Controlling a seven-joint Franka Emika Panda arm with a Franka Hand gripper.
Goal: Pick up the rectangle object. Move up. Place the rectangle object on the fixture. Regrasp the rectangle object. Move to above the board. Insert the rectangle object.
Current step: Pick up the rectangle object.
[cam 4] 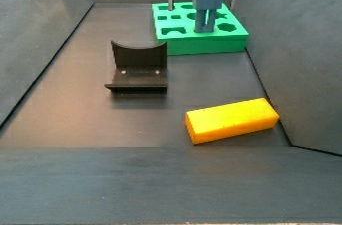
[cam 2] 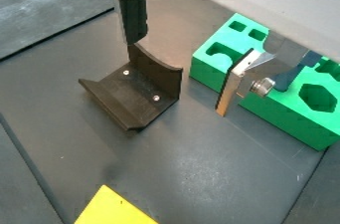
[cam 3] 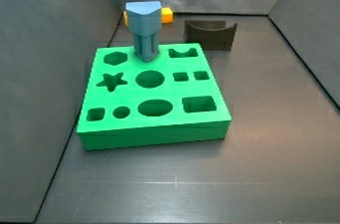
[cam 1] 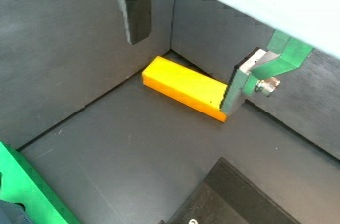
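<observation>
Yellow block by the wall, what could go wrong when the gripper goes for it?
The open gripper hangs above the green board, well away from the rectangle object, so it might come down out of line. It lies close to the side wall, leaving little room. The blue peg on the board may crowd insertion.

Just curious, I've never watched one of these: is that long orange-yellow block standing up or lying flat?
Lying flat. The orange-yellow rectangular block rests on a long face on the dark floor, and the open gripper is well away from it, not touching.
</observation>
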